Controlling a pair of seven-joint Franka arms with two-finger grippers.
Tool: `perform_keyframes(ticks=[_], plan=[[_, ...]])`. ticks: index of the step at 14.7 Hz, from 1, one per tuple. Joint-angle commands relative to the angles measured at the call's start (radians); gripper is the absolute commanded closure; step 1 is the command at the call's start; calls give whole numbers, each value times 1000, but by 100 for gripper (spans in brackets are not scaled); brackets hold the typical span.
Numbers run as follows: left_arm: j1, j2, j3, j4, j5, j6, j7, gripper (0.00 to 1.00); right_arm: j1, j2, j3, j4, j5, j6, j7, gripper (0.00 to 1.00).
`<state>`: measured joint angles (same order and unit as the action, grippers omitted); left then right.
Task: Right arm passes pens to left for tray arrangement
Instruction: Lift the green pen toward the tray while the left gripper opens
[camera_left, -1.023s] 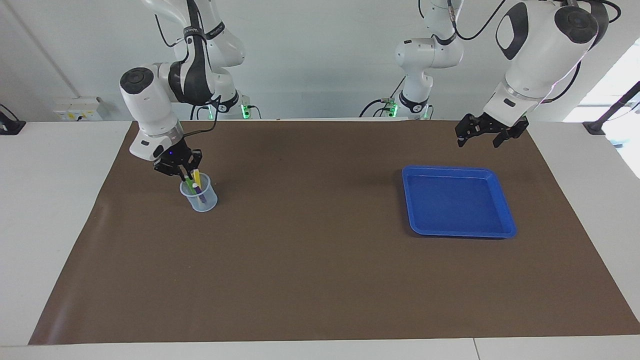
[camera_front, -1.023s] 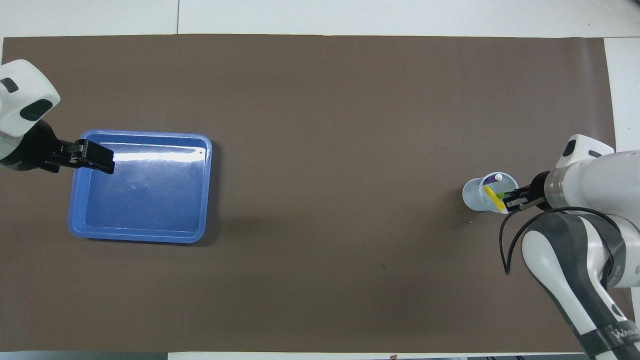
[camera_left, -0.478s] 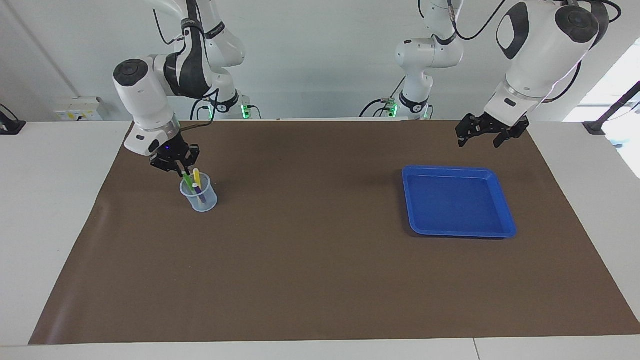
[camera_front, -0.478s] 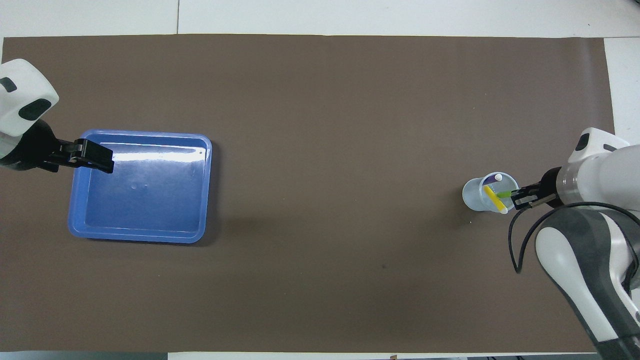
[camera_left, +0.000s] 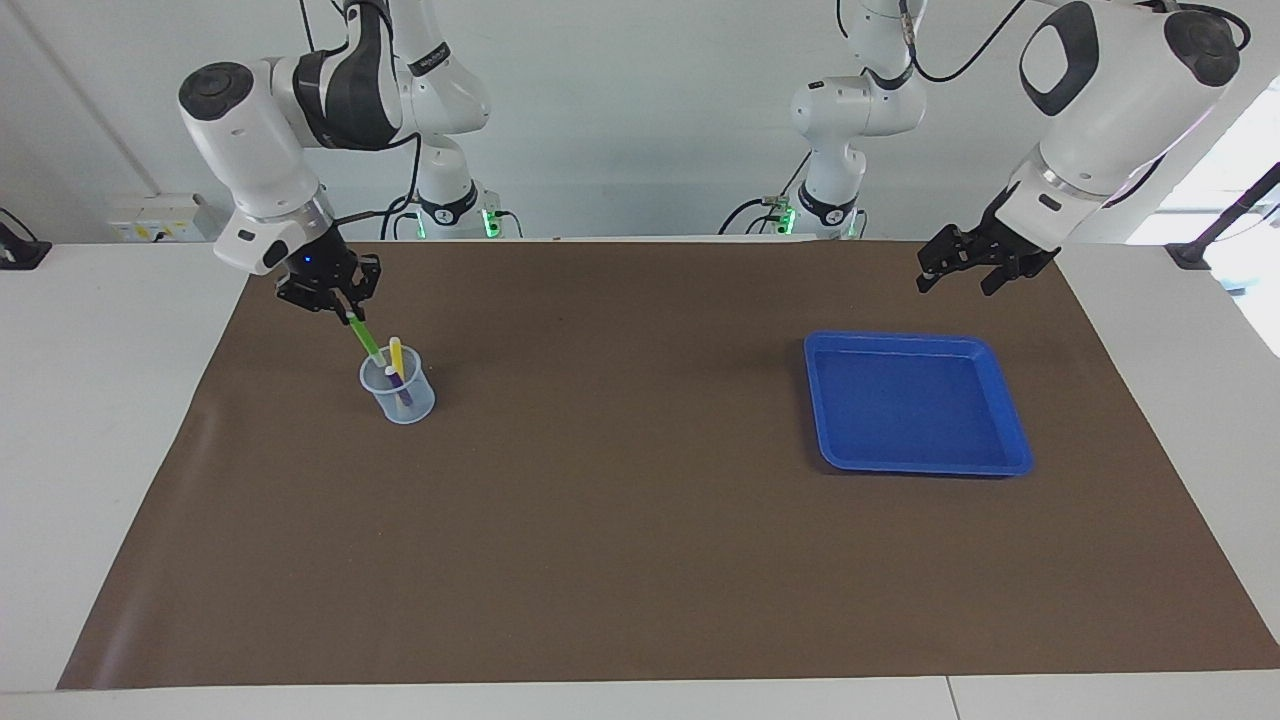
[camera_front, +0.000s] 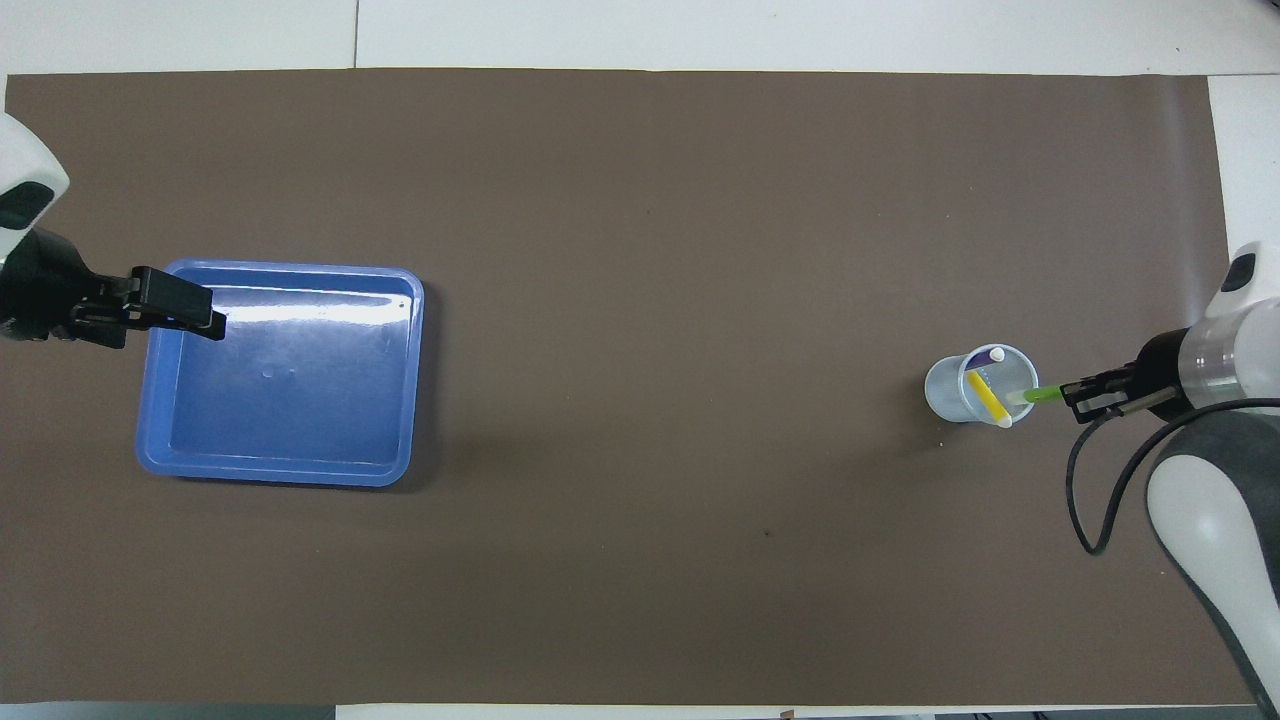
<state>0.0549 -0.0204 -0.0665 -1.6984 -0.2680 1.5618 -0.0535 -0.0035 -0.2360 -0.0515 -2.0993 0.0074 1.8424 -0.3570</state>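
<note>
My right gripper (camera_left: 333, 306) is clamped tight on the upper end of the green pen (camera_left: 364, 340), its fingertips pinched together on the slim barrel. The pen hangs at a slant from my grip, and its lower tip is at the rim of the cup (camera_left: 398, 392); I cannot tell whether the tip has cleared it. In the overhead view the green pen (camera_front: 1040, 394) points out of the cup toward three o'clock, where my right gripper (camera_front: 1075, 396) has it.

The yellow pen (camera_left: 396, 355) and the purple pen (camera_left: 400, 385) stand leaning inside the cup, pale ends up. The cup is small, round and translucent pale blue, sitting on the brown mat (camera_left: 620, 520) toward my right arm's end of the table.

My left gripper (camera_left: 958, 277) waits with its fingers spread wide, grasping nothing, up in the air over the tray. The tray (camera_left: 1005, 415) is well apart from the cup, toward my left arm's end of the table; from the cup it lies at nine o'clock in the overhead view. It is a shallow, rectangular, glossy bright-blue plastic tray with rounded corners and a raised rim. The mat is matte and flat, covering most of the white table (camera_left: 110, 400).
</note>
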Motion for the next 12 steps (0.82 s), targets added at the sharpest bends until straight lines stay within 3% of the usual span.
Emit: perform_keyframes(ticks=[1,7,12], plan=[[14,-56,1,-86,-98,59,-89,0,-3,-6,-8,50,22,-75,-19,100],[40,-75,1,-141,-299,127,-270,0,0,-2,30,62,267,-58,65,100],[42,-78,1,-174,-408,150,-341,0,0,1,217,64,503,44,421,100]])
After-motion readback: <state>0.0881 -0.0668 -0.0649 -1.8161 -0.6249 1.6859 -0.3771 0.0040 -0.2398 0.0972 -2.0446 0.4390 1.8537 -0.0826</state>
